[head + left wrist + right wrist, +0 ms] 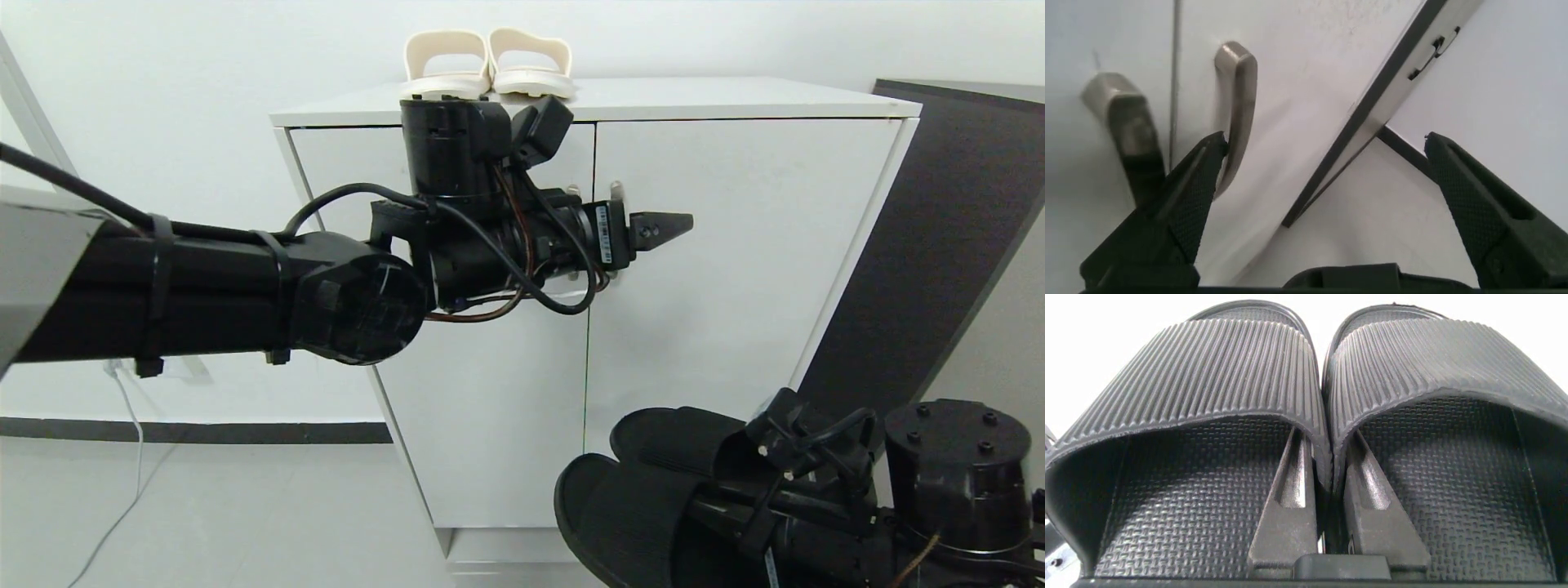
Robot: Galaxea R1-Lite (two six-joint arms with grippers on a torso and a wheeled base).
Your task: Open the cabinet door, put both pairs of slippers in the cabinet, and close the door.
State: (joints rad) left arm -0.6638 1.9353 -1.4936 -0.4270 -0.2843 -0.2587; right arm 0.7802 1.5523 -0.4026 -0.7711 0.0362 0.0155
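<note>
Slippers, the black pair [653,482], are hanging near right, pinched by the right gripper [1331,506]. Left gripper [1324,143] is hovering spread at a handle [1237,106]; cabinet doors [735,261] are sitting shut. White pair [488,65] is resting on top; every step is seemingly waiting.

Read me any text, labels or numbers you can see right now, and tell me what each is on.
On the sticker behind the left hand: print too small to read.
On the white tag on the right arm: too small to read.
On the cabinet, cream slippers and black slippers: no text.
</note>
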